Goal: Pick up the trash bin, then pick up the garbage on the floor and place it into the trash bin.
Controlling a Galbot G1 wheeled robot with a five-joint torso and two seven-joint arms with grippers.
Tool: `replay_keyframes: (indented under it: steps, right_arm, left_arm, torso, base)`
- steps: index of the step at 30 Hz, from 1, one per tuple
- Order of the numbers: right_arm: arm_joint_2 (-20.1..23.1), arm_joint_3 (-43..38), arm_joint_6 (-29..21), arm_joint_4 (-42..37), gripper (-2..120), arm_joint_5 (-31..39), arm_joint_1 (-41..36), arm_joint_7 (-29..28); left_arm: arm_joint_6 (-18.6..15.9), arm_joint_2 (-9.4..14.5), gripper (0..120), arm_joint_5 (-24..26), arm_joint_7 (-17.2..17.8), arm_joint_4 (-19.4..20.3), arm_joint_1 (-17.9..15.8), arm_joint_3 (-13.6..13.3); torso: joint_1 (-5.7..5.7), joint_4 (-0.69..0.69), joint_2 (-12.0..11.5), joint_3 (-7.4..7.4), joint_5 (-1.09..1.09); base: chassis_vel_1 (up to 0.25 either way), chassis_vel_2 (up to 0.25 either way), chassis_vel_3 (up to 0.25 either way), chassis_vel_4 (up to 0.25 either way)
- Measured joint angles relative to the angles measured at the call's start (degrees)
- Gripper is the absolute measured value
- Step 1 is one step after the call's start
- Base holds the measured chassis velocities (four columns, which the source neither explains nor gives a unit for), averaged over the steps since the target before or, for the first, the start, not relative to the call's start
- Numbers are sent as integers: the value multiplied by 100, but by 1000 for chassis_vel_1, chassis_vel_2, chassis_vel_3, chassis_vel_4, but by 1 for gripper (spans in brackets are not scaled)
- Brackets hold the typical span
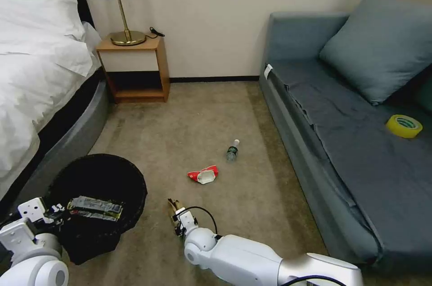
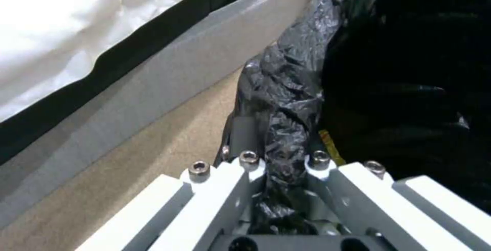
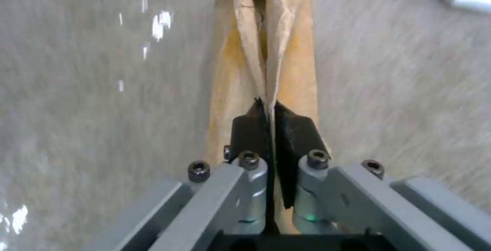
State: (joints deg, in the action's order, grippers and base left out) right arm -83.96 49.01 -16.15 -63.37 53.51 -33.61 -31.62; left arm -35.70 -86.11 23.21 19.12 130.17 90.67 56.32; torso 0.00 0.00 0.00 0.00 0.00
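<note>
Left pincer [image 2: 279, 159] clenched on the bin [image 1: 96, 182] rim, near left by the bed [image 1: 36, 79]; right pincer [image 3: 268, 107] grasping the paper bag [image 3: 266, 51] over the floor [image 1: 180, 124]; packet [image 1: 203, 174] and bottle [image 1: 232, 150] lie farther off.

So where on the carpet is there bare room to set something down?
Widest bare beige carpet: between wooden nightstand, grey sofa and small clear bottle. Another patch: between crushed red-and-white packet and sofa. Crowded near the robot: round black trash bin clamped by left gripper, right gripper pinching brown paper bag.
</note>
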Motion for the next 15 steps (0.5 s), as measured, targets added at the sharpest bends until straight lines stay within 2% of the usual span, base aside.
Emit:
replay_keyframes:
  steps: [4, 5, 9, 11, 13, 15]
  right_arm:
    - [261, -216, -29, -454, 4, -9, 112, -107]
    - [417, -367, -50, -656, 1, -83, 180, -178]
    - [737, -702, -44, -1017, 0, -416, 282, -229]
    - [1048, -1042, -50, -1470, 0, -524, 344, -265]
    - [1144, -1140, -59, -1626, 0, -520, 361, -273]
    - [1430, -1478, -112, -2255, 0, -445, 417, -309]
  left_arm:
    - [0, 10, 2, 0, -2, 9, 6, -15]
    - [0, 13, 2, 1, -5, 24, 10, -33]
    - [1, 32, 2, 3, -5, 29, 19, -72]
    - [1, 55, 2, -1, -5, -2, 17, -126]
    - [1, 58, 2, -5, -5, -16, 16, -151]
    - [1, 65, 2, -49, -5, -72, -7, -246]
  torso:
    - [0, 0, 0, 0, 0]
    - [0, 1, 0, 0, 1]
    - [0, 0, 0, 0, 1]
    - [0, 0, -1, 0, 2]
    - [0, -1, 0, 0, 1]
    - [0, -2, 0, 0, 1]
  base:
    - [0, 0, 0, 0]
    - [0, 0, 0, 0]
    - [0, 0, 0, 0]
    - [0, 0, 0, 0]
    - [0, 0, 0, 0]
    - [0, 0, 0, 0]
